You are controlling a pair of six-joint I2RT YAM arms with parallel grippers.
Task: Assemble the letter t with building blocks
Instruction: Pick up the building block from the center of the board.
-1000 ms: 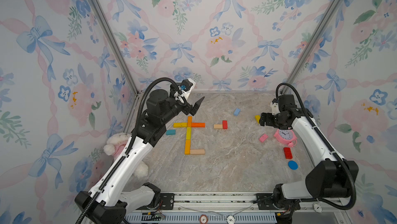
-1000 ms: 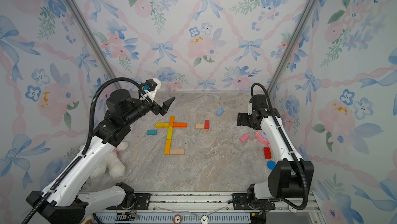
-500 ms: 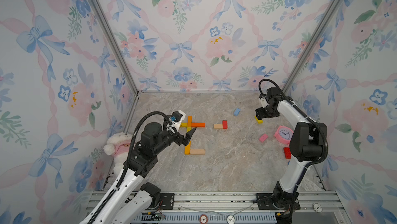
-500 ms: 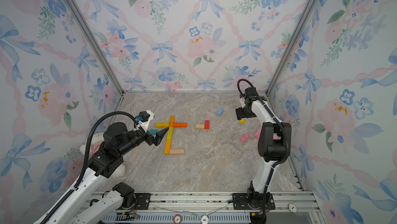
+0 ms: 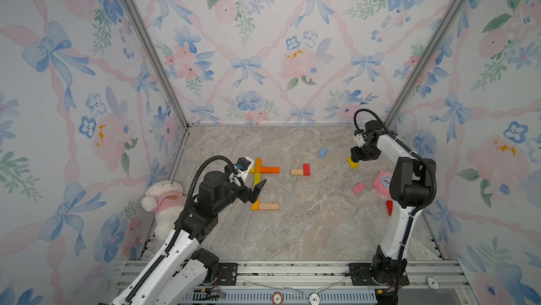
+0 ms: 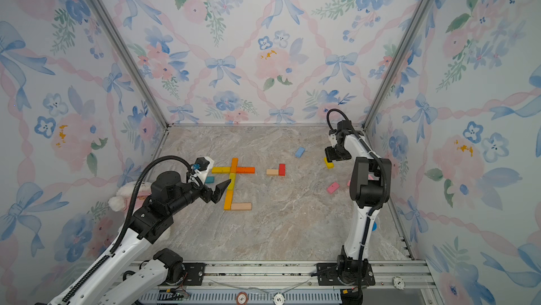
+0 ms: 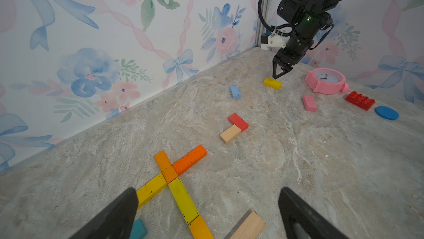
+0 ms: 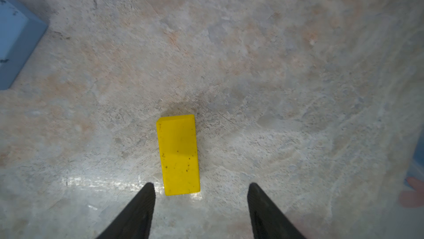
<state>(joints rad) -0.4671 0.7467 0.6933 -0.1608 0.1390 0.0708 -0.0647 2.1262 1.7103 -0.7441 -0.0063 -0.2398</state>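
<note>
**Right hand** [image 8: 200, 184]: fingers are spread and nothing is held. It is poised over the yellow block [image 8: 179, 155], which lies flat on the desk [image 8: 275, 88] at far right, clear of both fingertips. A light blue block [image 5: 322, 152] is seen to its left. **Left hand** [image 5: 255, 191]: wide open and empty, held above the stem of the block cross [image 5: 258, 169] at centre-left. Between the two hands a red block [image 5: 306, 169] is shown touching a bare-wood block [image 5: 296, 172].

Light: was bright and even, seemingly from overhead.
Glare: a white sheen lay on the worktop [image 8: 96, 184] in the right wrist view.
Shadows: a faint one edged the yellow block [image 8: 179, 155].
Blur: that view's edges were soft.
</note>
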